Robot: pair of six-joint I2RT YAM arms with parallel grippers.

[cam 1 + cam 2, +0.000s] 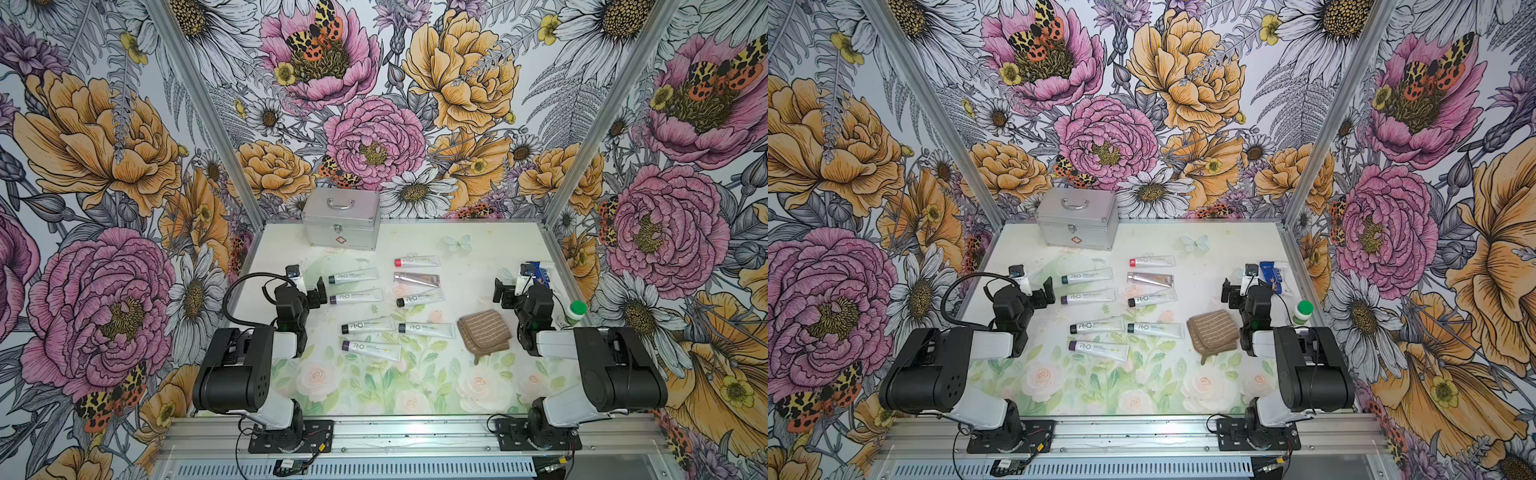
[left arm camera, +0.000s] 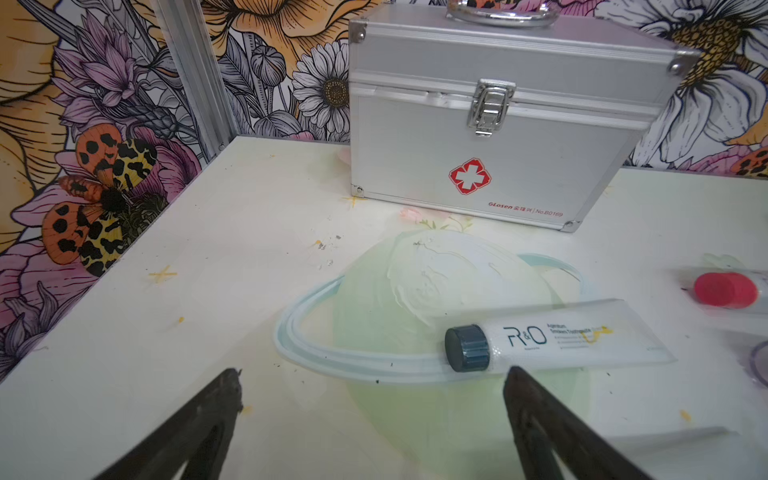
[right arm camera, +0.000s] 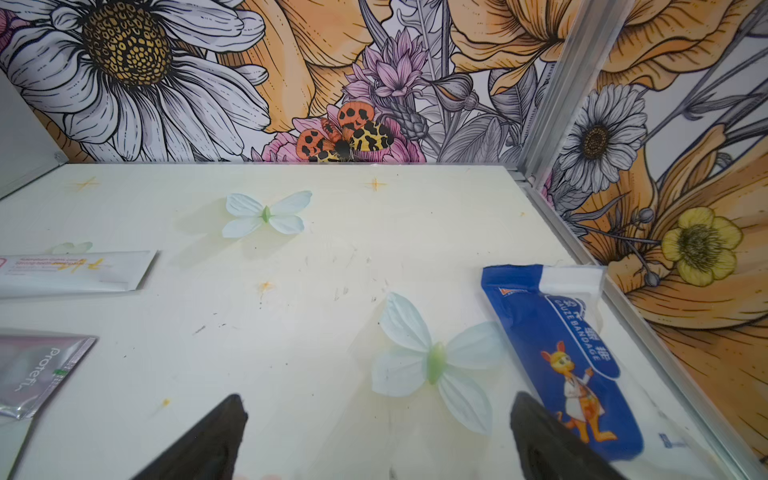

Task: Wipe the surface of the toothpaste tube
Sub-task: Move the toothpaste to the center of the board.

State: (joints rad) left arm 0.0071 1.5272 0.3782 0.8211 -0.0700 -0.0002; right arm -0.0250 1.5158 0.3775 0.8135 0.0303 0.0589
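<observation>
We see big surface (image 1: pixel 286 253), flowers painted on it. Silver box (image 1: pixel 340 220) at far edge. Brown cloth (image 1: pixel 484 332) near right edge, folded. Toothpaste tubes (image 1: pixel 368 325) lie flat in middle, beside cloth. Left jaws, right jaws both wide open, holding nothing.

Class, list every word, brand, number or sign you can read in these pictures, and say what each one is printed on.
"R&O": toothpaste tube; its small print is blurred.
"GLosen", "No.B0169", a red cross sign: silver case.
"GAUZE BANDAGE": blue packet; its Chinese characters are unclear.
"Protefi", with the ending unclear: silvery tube.
</observation>
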